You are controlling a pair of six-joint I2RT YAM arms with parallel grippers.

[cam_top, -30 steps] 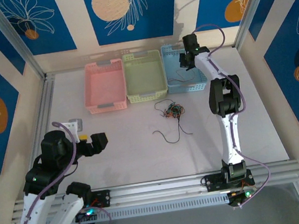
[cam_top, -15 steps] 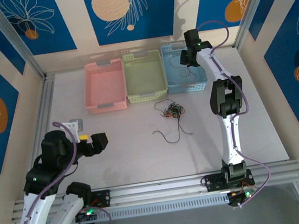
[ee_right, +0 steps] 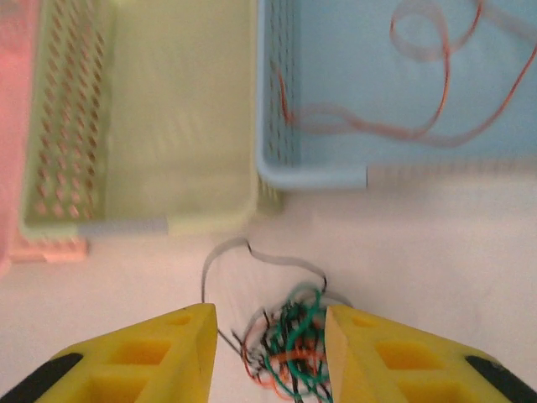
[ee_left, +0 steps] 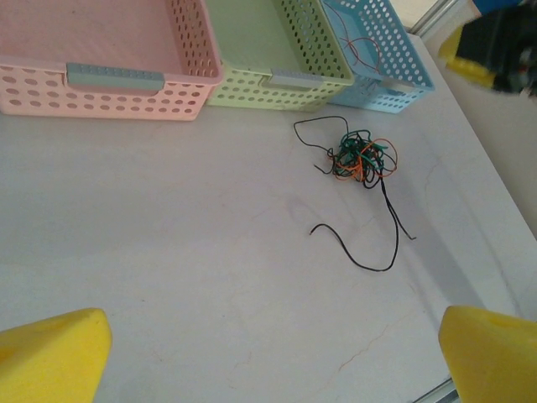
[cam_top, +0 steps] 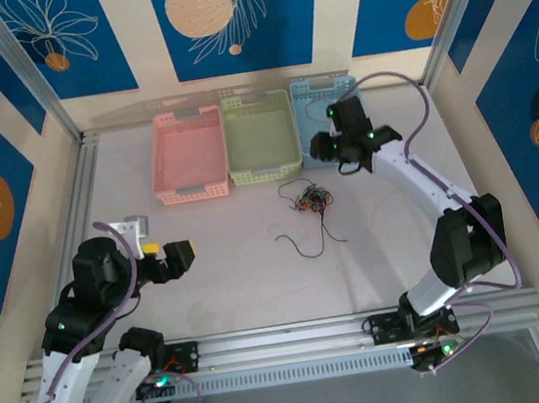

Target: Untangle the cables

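The cables lie as a tangle (cam_top: 310,198) of green, orange, red and black wires on the white table, just in front of the baskets. One black cable (cam_top: 306,245) trails loose toward me. An orange cable (ee_right: 419,109) lies apart in the blue basket (cam_top: 314,86). My right gripper (cam_top: 326,148) hovers above the blue basket's near edge, open. In the right wrist view the tangle (ee_right: 294,357) shows on the table between its yellow fingers (ee_right: 180,336), untouched. My left gripper (cam_top: 170,257) hangs wide open at the near left, far from the tangle (ee_left: 361,158).
A pink basket (cam_top: 192,188) and a green basket (cam_top: 266,172) stand in a row left of the blue one, both with nothing in them. Aluminium rails frame the table's edges. A small grey block (cam_top: 135,223) sits near the left arm.
My right arm has swung back from the far end of the blue basket to above its near edge. Its jaws have widened. The left arm has stayed still.
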